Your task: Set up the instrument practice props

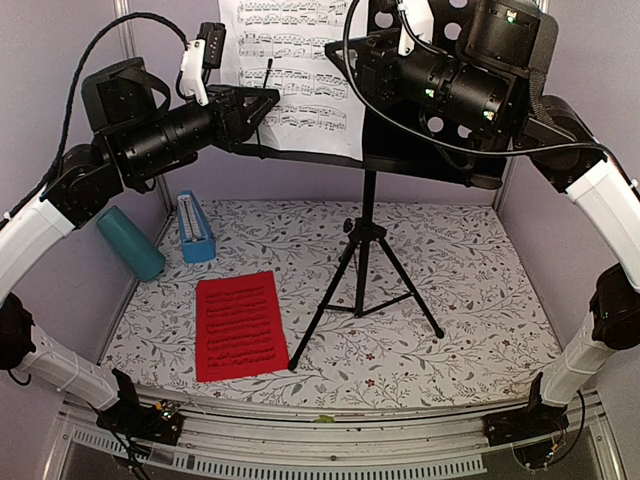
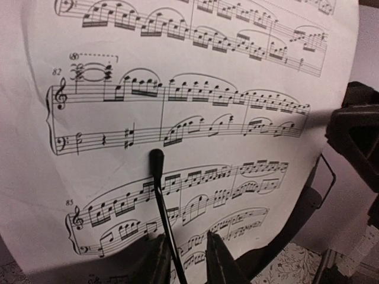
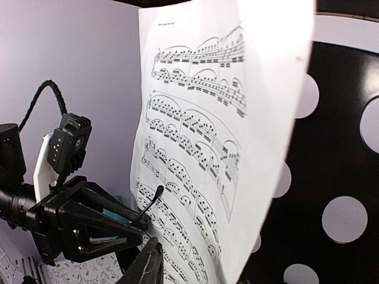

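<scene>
Left gripper (image 2: 185, 249) parted, straddling retainer wire (image 2: 160, 189), apparently not pinching it; right gripper (image 3: 149, 260) open, holding nothing.
White sheet of music (image 2: 177, 112) upright on perforated desk of black tripod music stand (image 1: 365, 250), mid-table. Red sheet of music (image 1: 238, 325) flat, left of tripod legs. Blue pyramid metronome (image 1: 195, 228) behind it, teal cup (image 1: 130, 243) beside.

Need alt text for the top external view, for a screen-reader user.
A white sheet of music stands on the black music stand, with the left end effector at its lower left by a thin black wire. On the floral table below sit a red sheet of music, a blue metronome and a teal cup.
</scene>
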